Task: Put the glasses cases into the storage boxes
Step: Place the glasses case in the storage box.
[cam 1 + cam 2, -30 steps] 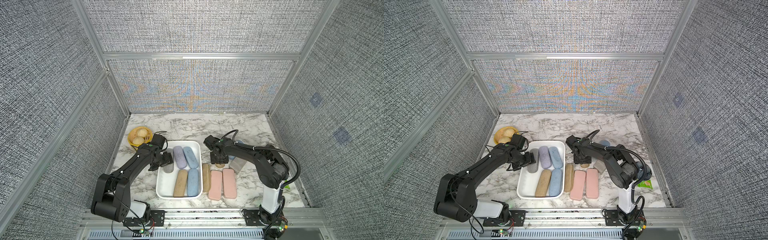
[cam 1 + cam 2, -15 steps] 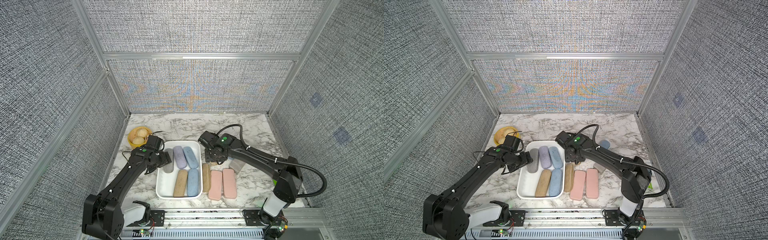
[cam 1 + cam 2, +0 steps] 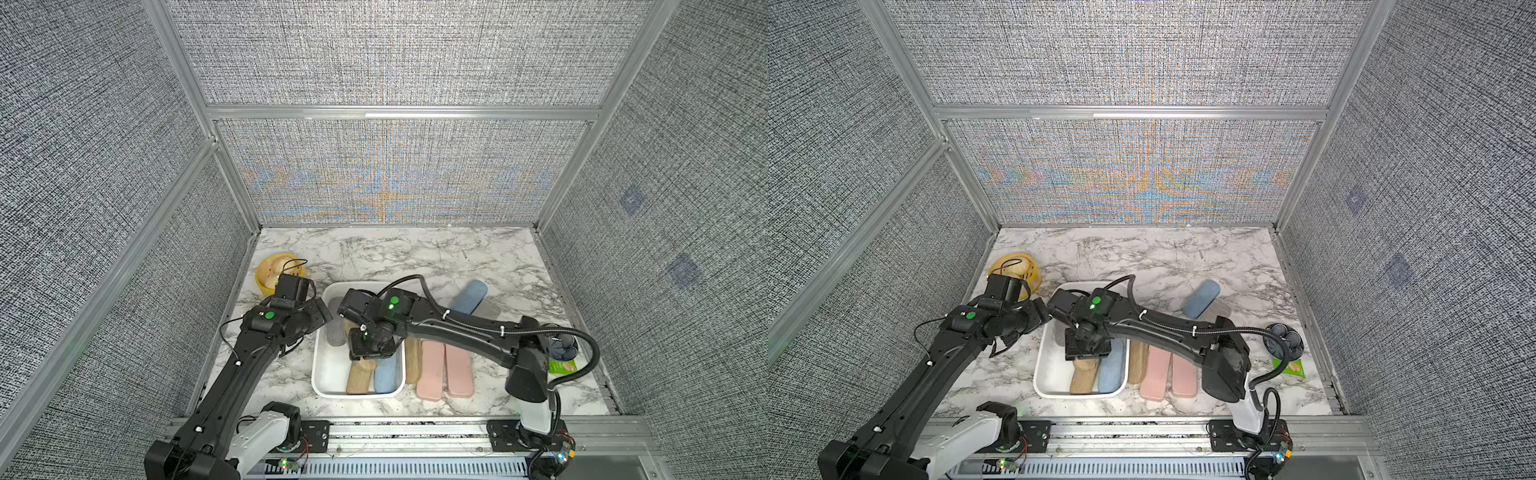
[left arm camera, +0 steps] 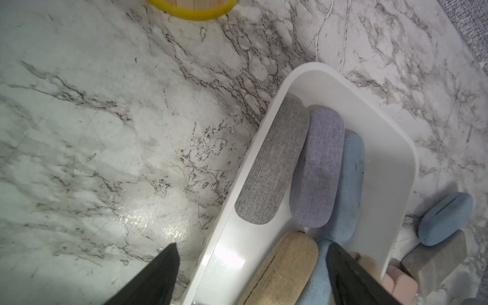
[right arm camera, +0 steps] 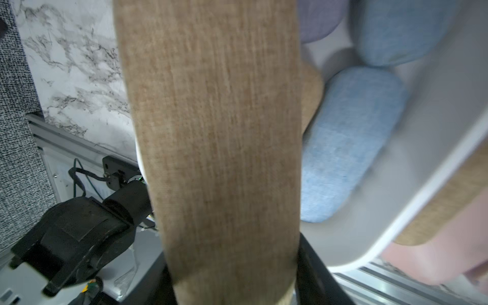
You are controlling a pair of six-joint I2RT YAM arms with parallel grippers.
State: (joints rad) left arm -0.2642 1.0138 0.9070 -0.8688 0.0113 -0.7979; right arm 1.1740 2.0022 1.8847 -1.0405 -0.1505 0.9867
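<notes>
Grey woven panels close in a marble-patterned worktop point(image 3: 415, 257), and the white tray point(image 3: 332, 374) sits toward its front edge. Three cases lie side by side at the tray's far end, clearest in the left wrist view: a grey case point(image 4: 272, 163) against the wall, a lilac case point(image 4: 317, 169) touching it, then a pale blue case point(image 4: 351, 163). At the near end a tan case point(image 3: 359, 380) and a blue case point(image 3: 388, 374) lie touching along their lengths.

The right hand point(image 3: 370, 347) hangs over the middle of the tray with its jaws closed across the held tan case point(image 5: 211, 132). That case fills the right wrist view and runs out lengthwise from between the fingers point(image 5: 317, 272) (whether it touches the cases under it I cannot tell). The left hand point(image 4: 250, 247) is at the tray's far left corner, jaws spread wide with nothing gripped. In its wrist view one finger shows over bare worktop, the other over the tray.

Outside, just beside the tray's right wall, lies an outer tan case point(image 3: 412, 361), then two pink cases point(image 3: 430, 370) side by side. Farther back a loose blue case point(image 3: 469, 297) lies against a grey blocky case point(image 3: 489, 309). A yellow basket point(image 3: 266, 274) stands at the far left, and a dark blue bowl point(image 3: 1285, 338) and green packet point(image 3: 1289, 368) sit at the worktop's right edge.
</notes>
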